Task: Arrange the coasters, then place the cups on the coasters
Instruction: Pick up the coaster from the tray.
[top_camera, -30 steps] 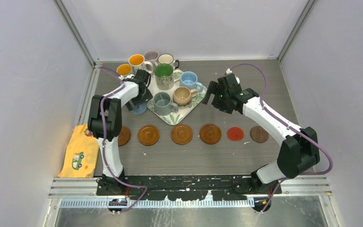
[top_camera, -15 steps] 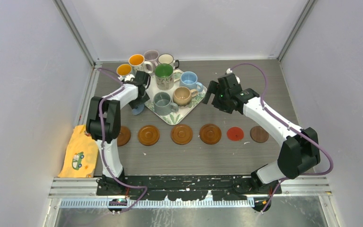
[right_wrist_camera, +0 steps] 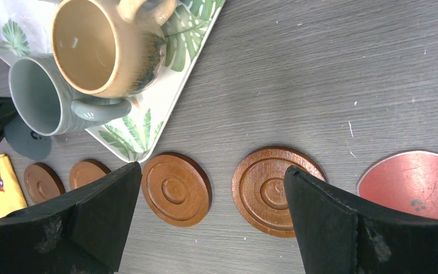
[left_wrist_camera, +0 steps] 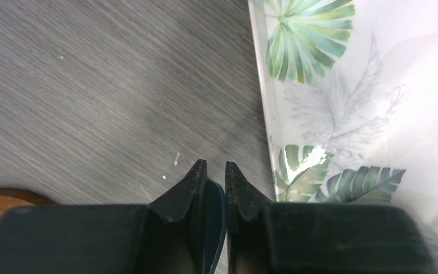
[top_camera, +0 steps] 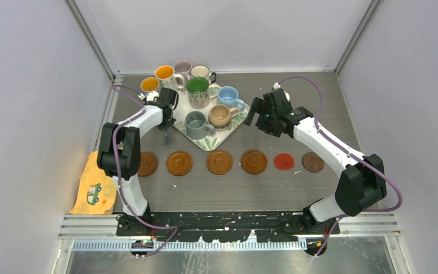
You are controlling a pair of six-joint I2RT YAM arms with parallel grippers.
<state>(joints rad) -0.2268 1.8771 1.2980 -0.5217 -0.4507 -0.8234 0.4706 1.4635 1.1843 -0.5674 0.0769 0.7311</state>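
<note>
just beside leaf tray [left_wrist_camera: 342, 85], left end effector [left_wrist_camera: 215, 165] clamped on dark coaster [left_wrist_camera: 215, 217], right end effector [right_wrist_camera: 212, 182] apart

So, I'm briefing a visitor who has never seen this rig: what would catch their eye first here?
Probably the crowd of coloured mugs on and behind the leaf-patterned tray at the far side, with a row of six round coasters lined up in front. Next, the left gripper pinching a thin blue-grey disc on edge beside the tray, while the right gripper hangs open.
</note>
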